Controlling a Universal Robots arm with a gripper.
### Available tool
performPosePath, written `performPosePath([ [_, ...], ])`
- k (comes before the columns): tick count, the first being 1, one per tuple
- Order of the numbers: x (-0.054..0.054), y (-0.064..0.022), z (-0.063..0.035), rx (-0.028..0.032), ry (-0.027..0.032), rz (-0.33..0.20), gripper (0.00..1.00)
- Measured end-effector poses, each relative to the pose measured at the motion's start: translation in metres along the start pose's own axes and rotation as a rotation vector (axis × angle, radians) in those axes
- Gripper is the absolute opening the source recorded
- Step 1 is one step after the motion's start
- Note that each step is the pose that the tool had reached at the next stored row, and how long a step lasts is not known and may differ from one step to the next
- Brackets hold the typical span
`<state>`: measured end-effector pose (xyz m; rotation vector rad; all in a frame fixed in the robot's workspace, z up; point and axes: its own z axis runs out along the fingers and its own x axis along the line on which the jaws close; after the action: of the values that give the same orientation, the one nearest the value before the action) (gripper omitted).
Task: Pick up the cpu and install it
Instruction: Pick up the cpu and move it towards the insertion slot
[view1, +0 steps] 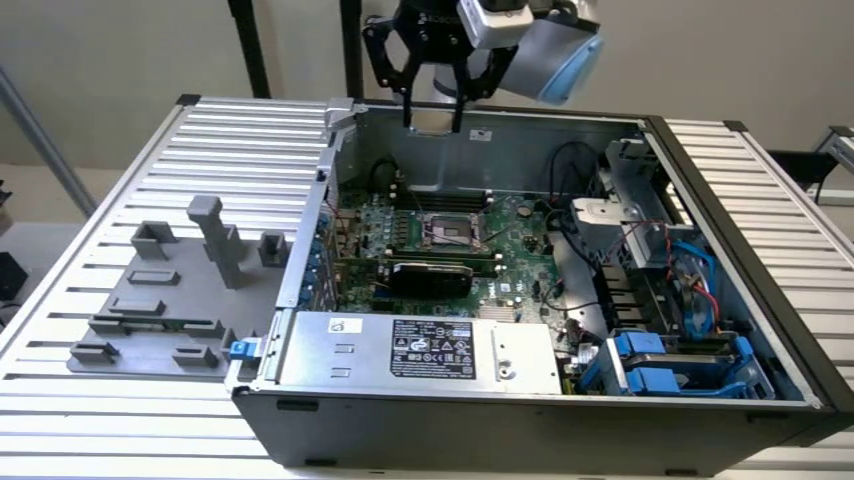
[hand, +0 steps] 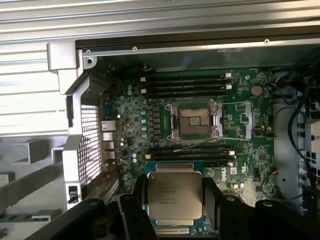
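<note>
Claw (view1: 431, 112) hangs high over the far wall of the open computer case (view1: 534, 425), at the top of the exterior view. It is closed on the cpu (hand: 174, 197). In the wrist view, 2 dark fingers (hand: 136, 202) press the chip's 2 opposite edges.

Cpu: flat, silvery-grey lid up, printed text legible as lines but not readable, pale rim showing along the far edge. It is held level in the air, clear of the board.

Motherboard (view1: 514, 225): green, lying flat in the case floor. Socket (hand: 195, 122) sits near the board's middle with its metal frame around a brownish centre. It is well apart from the held chip in the wrist view. 2 banks of black memory slots (hand: 187, 82) flank the socket, 1 on each side (the cpu overlaps the nearer bank in the wrist picture).

Elsewhere in the case: grey power supply (view1: 427, 350) with a dark label along the near wall, and blue drive cages (view1: 667, 365) at the exterior view's right.

Tabletop (view1: 254, 130): ribbed metal slats. Grey fixture blocks (view1: 174, 290) stand on it at the exterior view's left, beside the case.
</note>
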<state>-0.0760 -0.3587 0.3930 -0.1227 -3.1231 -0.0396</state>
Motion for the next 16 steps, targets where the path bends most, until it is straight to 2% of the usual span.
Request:
performPosePath([
  [7,-0.017,0.0275,0.0098,0.0023,-0.0002,0.0,0.55],
  [9,-0.021,0.0331,0.0134,0.0031,-0.0002,0.0,0.55],
  [12,-0.027,0.0378,0.0189,0.0035,-0.0003,-0.002,0.55],
  [16,-0.033,0.0396,0.026,0.004,-0.0012,-0.01,0.55],
])
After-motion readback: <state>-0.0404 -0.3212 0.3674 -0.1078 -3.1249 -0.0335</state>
